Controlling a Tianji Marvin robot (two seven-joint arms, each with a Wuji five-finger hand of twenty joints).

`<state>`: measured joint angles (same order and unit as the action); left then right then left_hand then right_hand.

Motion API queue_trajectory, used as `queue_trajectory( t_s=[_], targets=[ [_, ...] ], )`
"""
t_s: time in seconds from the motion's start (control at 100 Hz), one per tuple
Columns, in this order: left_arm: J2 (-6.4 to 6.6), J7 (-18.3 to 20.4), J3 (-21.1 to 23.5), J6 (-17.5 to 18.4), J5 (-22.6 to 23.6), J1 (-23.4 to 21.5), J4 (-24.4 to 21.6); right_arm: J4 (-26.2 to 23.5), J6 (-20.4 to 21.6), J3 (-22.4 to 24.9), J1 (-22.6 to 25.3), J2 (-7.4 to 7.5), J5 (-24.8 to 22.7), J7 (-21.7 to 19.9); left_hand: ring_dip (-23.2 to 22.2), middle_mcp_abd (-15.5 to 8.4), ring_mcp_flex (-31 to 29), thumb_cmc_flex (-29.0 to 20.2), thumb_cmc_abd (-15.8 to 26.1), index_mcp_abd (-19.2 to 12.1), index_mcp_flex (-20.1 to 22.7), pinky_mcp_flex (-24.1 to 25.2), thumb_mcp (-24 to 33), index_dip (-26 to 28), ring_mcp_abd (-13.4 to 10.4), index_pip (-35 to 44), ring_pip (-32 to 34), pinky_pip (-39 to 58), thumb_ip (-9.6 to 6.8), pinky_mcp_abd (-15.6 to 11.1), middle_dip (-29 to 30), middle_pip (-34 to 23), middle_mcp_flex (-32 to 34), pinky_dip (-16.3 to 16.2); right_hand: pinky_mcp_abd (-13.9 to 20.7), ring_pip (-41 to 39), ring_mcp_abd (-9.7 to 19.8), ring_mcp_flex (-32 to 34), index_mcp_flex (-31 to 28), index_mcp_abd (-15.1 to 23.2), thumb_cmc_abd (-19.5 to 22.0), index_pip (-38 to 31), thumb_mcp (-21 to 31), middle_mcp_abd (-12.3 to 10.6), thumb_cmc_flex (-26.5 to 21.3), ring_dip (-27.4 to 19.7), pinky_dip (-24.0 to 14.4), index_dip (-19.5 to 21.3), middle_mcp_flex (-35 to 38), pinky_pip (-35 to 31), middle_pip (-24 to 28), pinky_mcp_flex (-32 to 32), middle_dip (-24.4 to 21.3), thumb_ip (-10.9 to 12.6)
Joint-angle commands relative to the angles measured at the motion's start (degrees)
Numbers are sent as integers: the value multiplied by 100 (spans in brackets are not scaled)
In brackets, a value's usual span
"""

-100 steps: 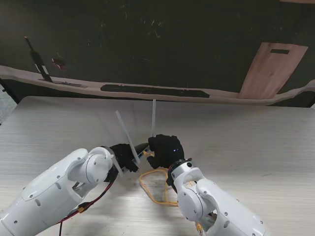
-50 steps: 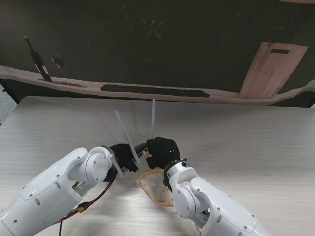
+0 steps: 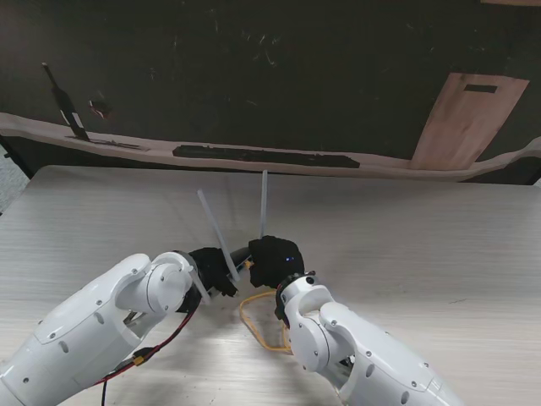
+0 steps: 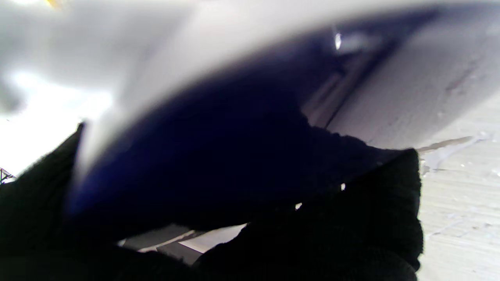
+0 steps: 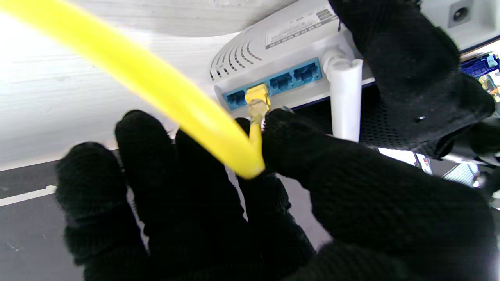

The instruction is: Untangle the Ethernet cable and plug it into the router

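Note:
The white router (image 5: 281,43) is held tilted off the table by my left hand (image 3: 211,269), whose black-gloved fingers (image 5: 406,66) wrap its body next to one antenna (image 5: 345,101). In the stand view two of the antennas (image 3: 216,233) stick up by the hands. The yellow Ethernet plug (image 5: 257,95) sits in the mouth of the second blue port; how deep it is I cannot tell. My right hand (image 3: 272,260) pinches the yellow cable (image 5: 156,82) just behind the plug. The rest of the cable (image 3: 254,320) lies looped on the table nearer to me. The left wrist view is blurred by the router's underside (image 4: 410,70).
The pale wooden table (image 3: 439,245) stretches around both hands. A dark wall with a ledge (image 3: 262,156) runs along the far edge, and a wooden board (image 3: 469,118) leans at the far right.
My right hand has crept a little to the left and farther from me, closing against the router's back. The left hand and the router have stayed put.

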<state>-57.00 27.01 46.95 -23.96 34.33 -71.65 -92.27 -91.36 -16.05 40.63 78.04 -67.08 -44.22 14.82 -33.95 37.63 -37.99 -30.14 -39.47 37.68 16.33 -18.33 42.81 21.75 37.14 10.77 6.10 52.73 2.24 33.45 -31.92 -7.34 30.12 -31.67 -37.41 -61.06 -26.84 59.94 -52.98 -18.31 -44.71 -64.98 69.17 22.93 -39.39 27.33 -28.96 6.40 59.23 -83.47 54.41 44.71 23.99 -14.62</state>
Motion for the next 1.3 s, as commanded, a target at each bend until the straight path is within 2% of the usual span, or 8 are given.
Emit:
queue_trajectory(
  t_s=[0.0,0.3,0.5,0.59,0.65,0.74,0.86,1.29],
  targets=[
    [13,414,-253,-85,-162,-388,426,34,-34,-44,27,-51,71,-118,-318,-2287,-496,-3201,969,-2254,1113,-187,356,240,-1498,3663,4148,2038,24,-1272,-717,-2587,1613,-530,-188,-133,-207,192,-77,85,-30,-11,286,270,16,-62,-74,-166,132,-288,173,109,-23,-28],
    [13,412,-276,-108,-187,-378,430,123,-113,-81,3,-101,217,-85,-302,-2282,-484,-3213,1005,-2264,1109,-171,301,241,-1484,3662,4159,2032,20,-1272,-723,-2573,1603,-544,-225,-261,-168,481,-169,140,-68,-181,516,246,-99,-90,-62,-59,368,-434,216,428,-64,98],
    [21,442,-311,-122,-216,-348,435,188,-152,-107,-21,-150,363,-44,-294,-2271,-444,-3224,1058,-2256,1091,-133,252,229,-1460,3647,4149,2026,21,-1265,-727,-2558,1585,-553,-106,-596,-71,643,-74,393,-18,-389,699,252,-206,-78,-58,394,420,-761,564,666,-264,336],
    [24,454,-324,-119,-221,-340,438,254,-144,-118,-36,-193,446,44,-292,-2268,-436,-3226,1073,-2260,1088,-120,234,226,-1458,3645,4152,2025,18,-1269,-729,-2551,1578,-558,-57,-1014,68,1142,-118,507,-92,-474,800,349,-200,-66,-78,640,701,-1187,846,1287,-113,437],
    [27,463,-333,-117,-230,-334,440,304,-142,-125,-46,-228,505,117,-291,-2273,-423,-3234,1078,-2264,1085,-112,226,224,-1451,3642,4150,2025,16,-1266,-729,-2545,1569,-561,221,-1806,353,1361,-178,534,-187,-502,901,383,-178,-21,302,826,1052,-1879,1040,1921,330,516],
    [34,487,-349,-104,-232,-322,440,405,-119,-134,-55,-307,634,302,-293,-2277,-427,-3244,1077,-2272,1092,-106,219,224,-1460,3644,4157,2027,11,-1266,-737,-2549,1575,-566,1249,-2693,750,1406,-319,589,-406,-531,1096,457,-171,553,-174,992,1472,-2895,1269,2174,679,716],
    [48,537,-371,-69,-236,-308,421,534,-70,-159,-75,-404,761,534,-292,-2286,-428,-3253,1074,-2275,1098,-110,212,225,-1458,3646,4162,2031,4,-1267,-743,-2548,1576,-571,1982,-3171,1049,1431,-511,698,-647,-511,1323,579,-197,1016,-614,1193,1700,-3457,1459,2292,909,948],
    [57,636,-404,270,-366,-236,501,861,0,-253,-149,-642,1107,968,-293,-2437,-804,-3447,957,-2489,1397,-413,343,327,-1514,3913,4246,2117,-17,-1269,-729,-2690,1929,-588,2317,-3415,1191,1447,-753,763,-915,-451,1591,792,-375,1315,-1061,1513,1782,-3651,1634,2360,1077,1151]
  ],
)
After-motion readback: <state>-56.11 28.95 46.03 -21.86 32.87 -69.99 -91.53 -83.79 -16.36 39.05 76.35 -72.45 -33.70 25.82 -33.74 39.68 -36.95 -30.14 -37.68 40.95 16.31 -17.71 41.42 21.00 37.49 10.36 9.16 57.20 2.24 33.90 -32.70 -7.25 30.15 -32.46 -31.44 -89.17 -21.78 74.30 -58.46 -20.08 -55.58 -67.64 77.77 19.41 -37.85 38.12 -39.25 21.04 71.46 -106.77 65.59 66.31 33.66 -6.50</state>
